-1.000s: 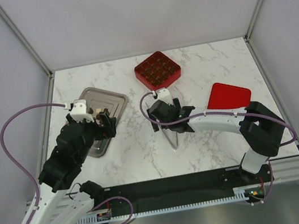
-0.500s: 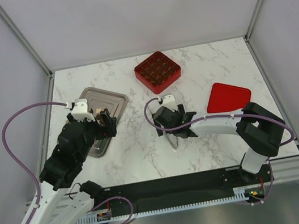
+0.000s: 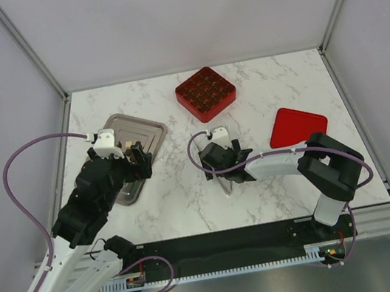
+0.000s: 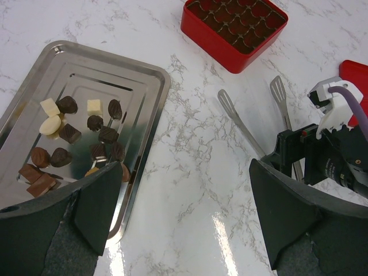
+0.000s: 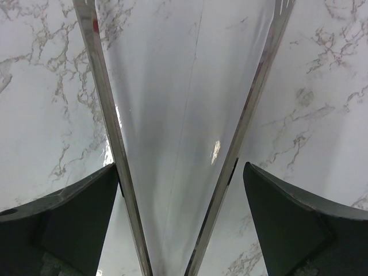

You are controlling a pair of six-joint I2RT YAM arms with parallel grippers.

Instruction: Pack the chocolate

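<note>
Right gripper hangs wide open, straddling both arms of the steel tongs without gripping them. Left gripper also gapes, empty, over the tray holding the chocolate. Step in hand: taking up the tongs. Next it likely needs to lower and close gently.

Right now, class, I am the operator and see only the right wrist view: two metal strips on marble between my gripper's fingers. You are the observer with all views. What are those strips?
Observer: They are the two arms of the tongs, lying flat with their tips toward the red box.
Operator: Where are the pieces to pack?
Observer: The chocolate sits on the metal tray at the left, beside the open left gripper.
Operator: Is the box covered?
Observer: No; its red lid lies apart from it, farther right.
</note>
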